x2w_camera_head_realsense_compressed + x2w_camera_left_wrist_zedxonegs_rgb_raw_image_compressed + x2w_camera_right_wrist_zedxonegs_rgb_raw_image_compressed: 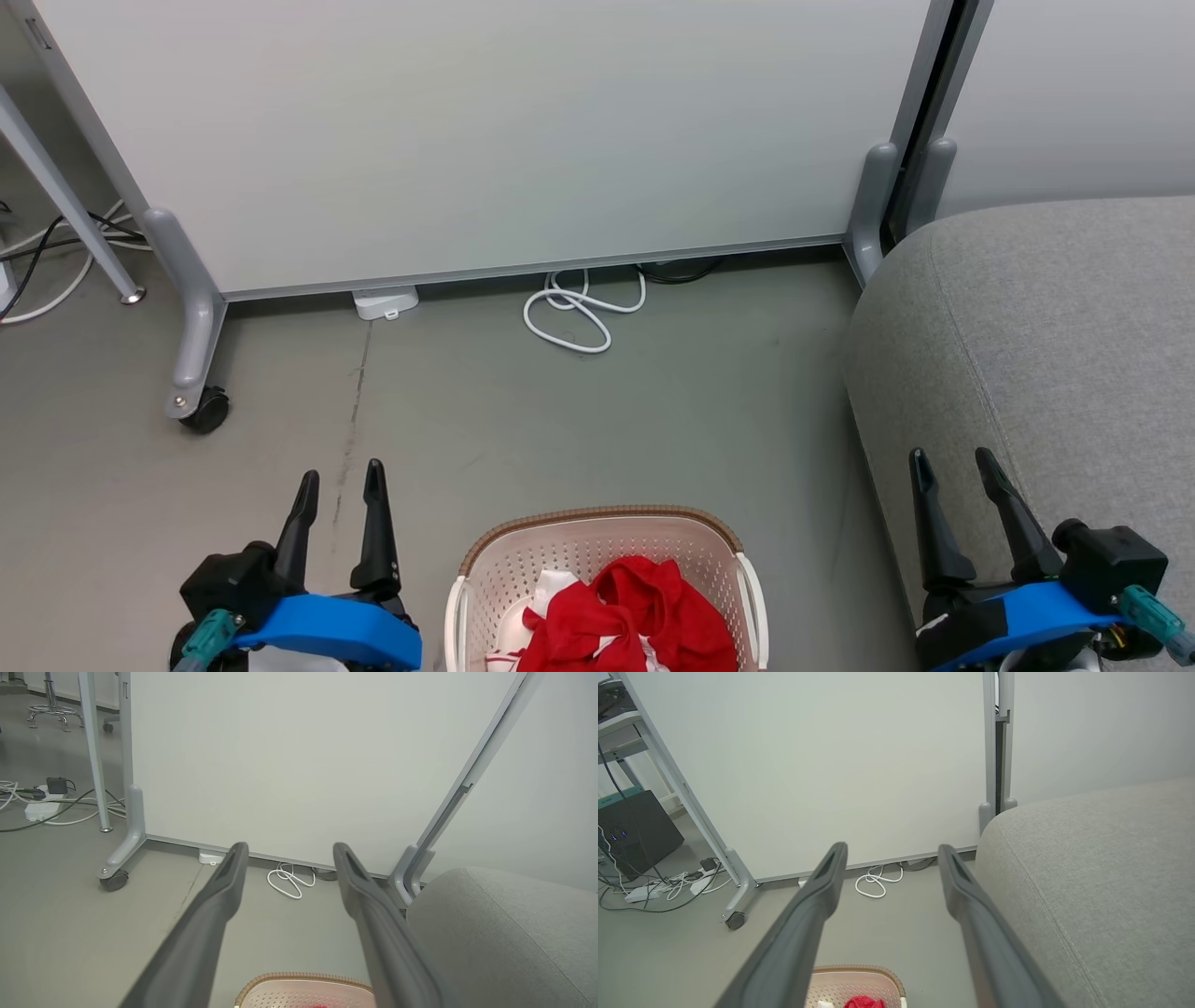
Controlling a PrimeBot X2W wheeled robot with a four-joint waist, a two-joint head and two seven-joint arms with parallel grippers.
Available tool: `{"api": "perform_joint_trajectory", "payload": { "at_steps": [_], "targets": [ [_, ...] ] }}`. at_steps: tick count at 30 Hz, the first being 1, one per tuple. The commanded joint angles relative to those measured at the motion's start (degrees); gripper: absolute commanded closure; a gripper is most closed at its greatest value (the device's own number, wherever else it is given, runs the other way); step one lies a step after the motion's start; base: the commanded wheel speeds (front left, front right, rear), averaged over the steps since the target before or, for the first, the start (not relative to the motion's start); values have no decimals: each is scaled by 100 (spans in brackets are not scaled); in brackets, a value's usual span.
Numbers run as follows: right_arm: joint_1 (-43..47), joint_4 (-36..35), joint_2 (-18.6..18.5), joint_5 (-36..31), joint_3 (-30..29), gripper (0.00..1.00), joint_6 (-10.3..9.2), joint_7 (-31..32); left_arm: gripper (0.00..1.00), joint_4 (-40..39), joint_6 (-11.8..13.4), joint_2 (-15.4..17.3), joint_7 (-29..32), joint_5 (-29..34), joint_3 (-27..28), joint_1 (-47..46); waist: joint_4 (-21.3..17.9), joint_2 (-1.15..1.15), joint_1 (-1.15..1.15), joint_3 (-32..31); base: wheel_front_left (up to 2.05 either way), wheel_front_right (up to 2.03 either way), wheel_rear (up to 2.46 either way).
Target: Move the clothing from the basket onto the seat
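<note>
Red clothing (630, 616) with white trim lies bunched inside the cream basket (523, 555), which stands on the floor at the bottom centre of the head view. The basket's brown rim (303, 977) and a sliver of red clothing (864, 1002) peek in at the bottom of the wrist views. The grey seat (1055, 327) fills the right side. My left gripper (341, 476) hangs open left of the basket, holding nothing. My right gripper (954, 459) hangs open over the seat's front edge, also holding nothing. The seat (1101, 882) lies just right of the right fingers (966, 891).
A pale partition panel (485, 131) on castor feet (201, 406) stands behind the floor area. A coiled white cable (574, 313) lies at its base. More cables and a power strip (39, 807) lie to the far left, near a black box (635, 830).
</note>
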Motion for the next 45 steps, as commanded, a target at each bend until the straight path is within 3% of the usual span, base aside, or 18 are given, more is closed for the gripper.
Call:
{"api": "perform_joint_trajectory", "payload": {
  "at_steps": [1,21,39,45],
  "targets": [
    [34,-21,-36,-96,4,0,12,-51,0,9,-29,5,-46,141,-39,-83,1,0,0,-3,0,0,0],
    [122,40,-38,-844,70,0,14,-305,0,243,-24,22,-256,983,-185,-48,-4,0,0,-92,0,0,0],
    [80,38,-37,-787,130,0,14,-302,0,260,-13,3,-255,860,-151,-57,-35,0,0,-8,0,0,0],
    [-65,-73,-36,-850,244,0,14,-249,0,745,-91,-6,-226,650,-368,-249,-191,0,0,287,0,0,0]
  ]
}}
